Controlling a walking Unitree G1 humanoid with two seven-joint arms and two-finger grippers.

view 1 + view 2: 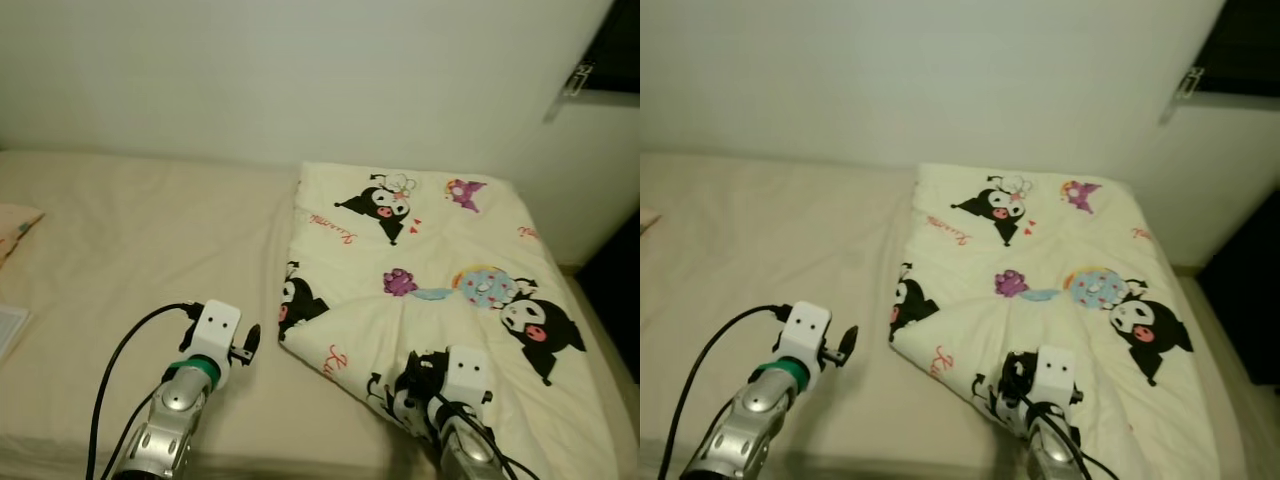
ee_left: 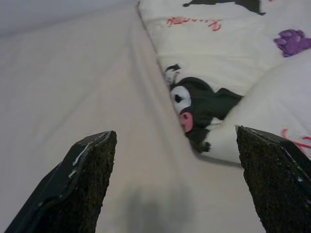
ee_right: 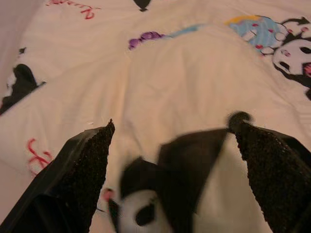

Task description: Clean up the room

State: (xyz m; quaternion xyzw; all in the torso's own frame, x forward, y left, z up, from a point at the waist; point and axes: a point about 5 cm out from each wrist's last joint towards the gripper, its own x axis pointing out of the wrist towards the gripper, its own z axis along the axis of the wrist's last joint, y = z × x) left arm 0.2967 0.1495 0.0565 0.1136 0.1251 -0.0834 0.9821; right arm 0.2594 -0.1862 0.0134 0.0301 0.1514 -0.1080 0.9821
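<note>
Dim, warm indoor light — soft shadows, right wrist view's foreground blurred.

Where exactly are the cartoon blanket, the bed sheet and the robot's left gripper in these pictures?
cartoon blanket [image 1: 440,250], left eye view, its middle.
bed sheet [image 1: 140,240], left eye view, bare part left of the blanket.
left gripper [image 2: 175,184], left wrist view, midway between its open fingers.
</note>
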